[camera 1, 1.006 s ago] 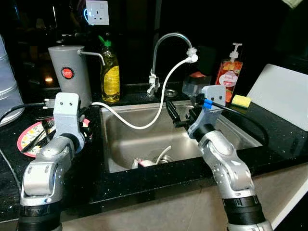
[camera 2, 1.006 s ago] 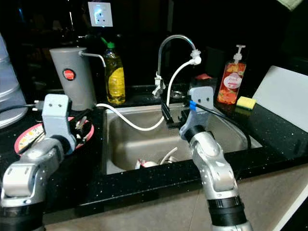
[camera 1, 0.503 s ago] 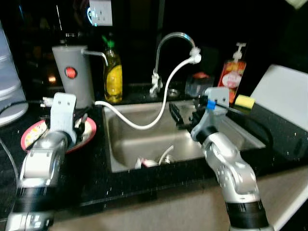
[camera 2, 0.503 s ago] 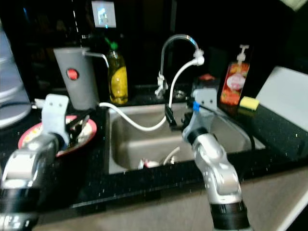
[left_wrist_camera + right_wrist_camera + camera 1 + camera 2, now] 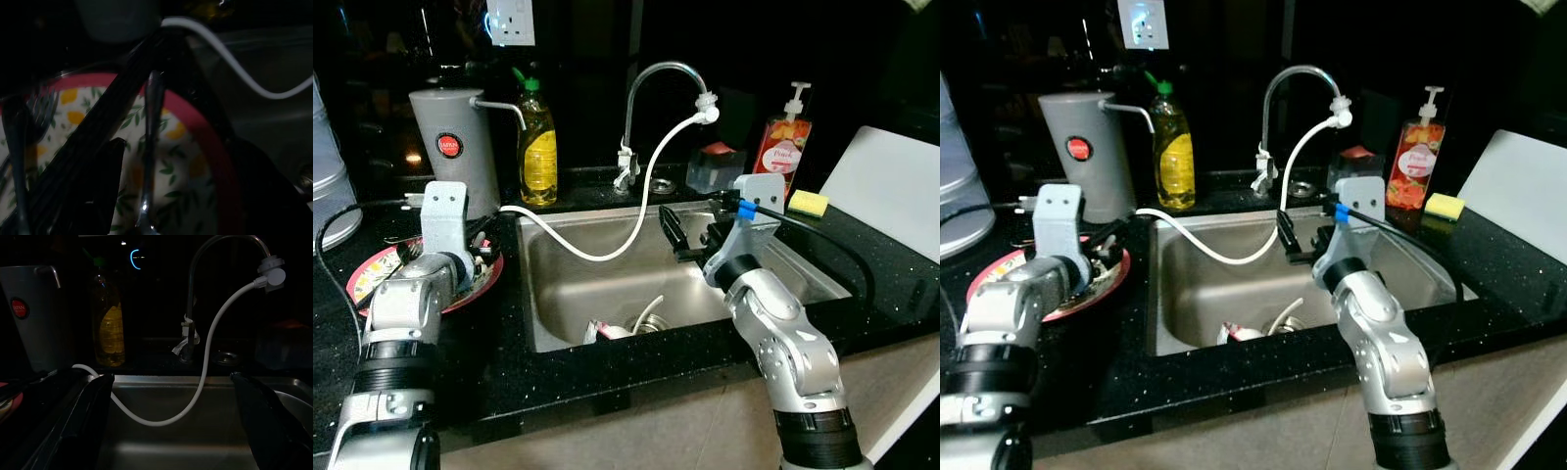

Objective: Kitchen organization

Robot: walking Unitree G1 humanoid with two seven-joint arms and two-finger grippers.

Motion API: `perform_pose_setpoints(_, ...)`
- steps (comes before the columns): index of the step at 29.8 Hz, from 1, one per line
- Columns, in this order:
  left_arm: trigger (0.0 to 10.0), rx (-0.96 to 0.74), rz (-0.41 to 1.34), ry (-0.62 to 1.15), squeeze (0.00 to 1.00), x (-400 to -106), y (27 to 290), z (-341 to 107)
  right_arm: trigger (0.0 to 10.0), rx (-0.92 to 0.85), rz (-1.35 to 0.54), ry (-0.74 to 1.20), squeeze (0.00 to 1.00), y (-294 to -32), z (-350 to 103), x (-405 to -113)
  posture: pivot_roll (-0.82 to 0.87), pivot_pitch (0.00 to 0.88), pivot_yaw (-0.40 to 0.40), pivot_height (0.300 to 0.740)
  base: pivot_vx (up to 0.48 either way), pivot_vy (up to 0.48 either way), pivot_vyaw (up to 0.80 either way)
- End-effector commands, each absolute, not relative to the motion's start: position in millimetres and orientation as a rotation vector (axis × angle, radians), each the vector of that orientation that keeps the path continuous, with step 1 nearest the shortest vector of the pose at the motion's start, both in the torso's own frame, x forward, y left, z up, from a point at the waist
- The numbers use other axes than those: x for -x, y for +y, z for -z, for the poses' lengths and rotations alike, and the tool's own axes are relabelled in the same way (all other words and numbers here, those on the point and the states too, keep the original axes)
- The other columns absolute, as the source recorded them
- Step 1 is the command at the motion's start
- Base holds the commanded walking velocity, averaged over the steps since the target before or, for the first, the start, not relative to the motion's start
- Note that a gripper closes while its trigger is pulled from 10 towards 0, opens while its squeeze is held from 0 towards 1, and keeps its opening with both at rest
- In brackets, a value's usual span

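A pink-rimmed plate [image 5: 364,284] with a lemon pattern lies on the black counter left of the sink. Cutlery rests on the plate, including a spoon [image 5: 150,122] and a fork [image 5: 41,110]. My left gripper [image 5: 478,251] hovers open low over the plate's right edge, and the spoon's handle lies between its fingers. My right gripper [image 5: 693,235] hangs open above the steel sink [image 5: 558,294], fingers [image 5: 83,416] spread wide and holding nothing. A small white and pink item [image 5: 607,331] lies at the sink's bottom.
A curved tap [image 5: 651,83] feeds a white hose [image 5: 636,220] that loops into the basin. Behind stand a grey jug [image 5: 455,147], a yellow dish-soap bottle [image 5: 537,147] and a red pump bottle [image 5: 778,147]. A yellow sponge [image 5: 805,203] and a white board [image 5: 891,196] sit right.
The head view swayed and blurred, then settled. My left forearm drew back and narrowed in view while its gripper stayed at the plate's edge. The right gripper held its place over the sink.
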State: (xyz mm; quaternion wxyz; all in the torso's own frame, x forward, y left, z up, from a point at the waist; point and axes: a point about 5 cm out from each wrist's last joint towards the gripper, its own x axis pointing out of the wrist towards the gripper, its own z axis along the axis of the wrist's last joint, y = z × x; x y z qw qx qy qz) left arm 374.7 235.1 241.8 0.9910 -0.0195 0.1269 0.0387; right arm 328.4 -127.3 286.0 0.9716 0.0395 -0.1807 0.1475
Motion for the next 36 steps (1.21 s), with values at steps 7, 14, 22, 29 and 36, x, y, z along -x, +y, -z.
perform_pose_setpoints(7,10.0,0.067,-0.088,0.316,0.00,-377.0,246.1,-228.6,10.0,-0.088,-0.295,-0.360,0.00,-129.3,-286.6,-326.7,-0.03,0.029,-0.013,0.740,0.000,0.000,0.00)
perform_pose_setpoints(14,0.0,0.102,-0.085,0.344,0.00,-379.3,249.9,-220.2,10.0,-0.091,-0.293,-0.358,0.00,-129.3,-286.6,-326.7,-0.03,0.030,-0.012,0.740,0.000,0.000,0.00)
perform_pose_setpoints(22,0.0,0.095,-0.077,0.346,0.00,-380.0,250.6,-218.2,10.0,-0.090,-0.290,-0.357,0.00,-129.6,-286.7,-326.9,-0.03,0.029,-0.014,0.740,0.000,0.000,0.00)
perform_pose_setpoints(29,0.2,0.104,-0.072,0.305,0.00,-382.0,250.4,-224.1,10.0,-0.091,-0.291,-0.357,0.00,-129.6,-287.0,-327.2,-0.03,0.028,-0.015,0.740,0.000,0.000,0.00)
perform_pose_setpoints(36,10.0,0.120,-0.129,0.101,0.00,-383.9,258.9,-252.6,10.0,-0.090,-0.290,-0.358,0.00,-129.8,-287.0,-327.4,-0.03,0.028,-0.017,0.740,0.000,0.000,0.00)
